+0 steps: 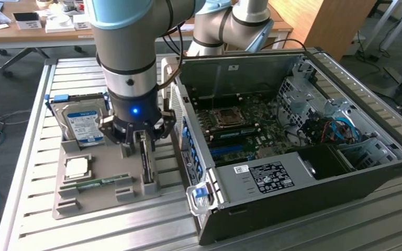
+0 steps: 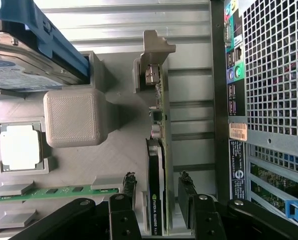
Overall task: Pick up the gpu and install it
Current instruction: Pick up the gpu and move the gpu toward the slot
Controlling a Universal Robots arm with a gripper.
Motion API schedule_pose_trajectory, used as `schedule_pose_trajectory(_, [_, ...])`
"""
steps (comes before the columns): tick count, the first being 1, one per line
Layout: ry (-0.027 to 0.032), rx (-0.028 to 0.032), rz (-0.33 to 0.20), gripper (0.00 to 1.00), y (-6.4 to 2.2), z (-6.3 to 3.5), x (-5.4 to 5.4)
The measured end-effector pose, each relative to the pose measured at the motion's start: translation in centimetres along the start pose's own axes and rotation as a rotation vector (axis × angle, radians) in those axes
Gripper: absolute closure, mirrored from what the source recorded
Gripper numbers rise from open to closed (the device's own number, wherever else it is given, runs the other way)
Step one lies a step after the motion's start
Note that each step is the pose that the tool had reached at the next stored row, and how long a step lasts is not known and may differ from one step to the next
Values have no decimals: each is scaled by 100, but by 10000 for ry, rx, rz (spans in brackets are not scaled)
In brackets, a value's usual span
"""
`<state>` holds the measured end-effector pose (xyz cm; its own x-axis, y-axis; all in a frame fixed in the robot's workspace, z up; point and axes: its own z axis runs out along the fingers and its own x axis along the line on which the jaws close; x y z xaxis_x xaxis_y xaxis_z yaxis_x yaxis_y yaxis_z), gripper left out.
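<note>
The edge-standing gpu (image 2: pixel 155 165) is being straddled by the gripper (image 2: pixel 157 177), fingers (image 2: pixel 186 195) released, with a gap being left along each face.

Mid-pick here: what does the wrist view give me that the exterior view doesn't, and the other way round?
Wrist view adds: the gap between each jaw and the gpu, so the jaws stand open astride it without touching, plus the rear ports of the case. Exterior view adds: the motherboard inside that case, and the arm above the tray. Shared: the gpu upright on edge in its tray slot, the hard drive, the memory stick.
</note>
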<state>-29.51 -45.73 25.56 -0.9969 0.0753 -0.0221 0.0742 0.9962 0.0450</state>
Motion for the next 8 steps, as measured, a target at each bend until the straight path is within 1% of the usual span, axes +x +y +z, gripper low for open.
schedule_pose_trajectory(8, [2, 3, 0, 53, -2, 36, 1])
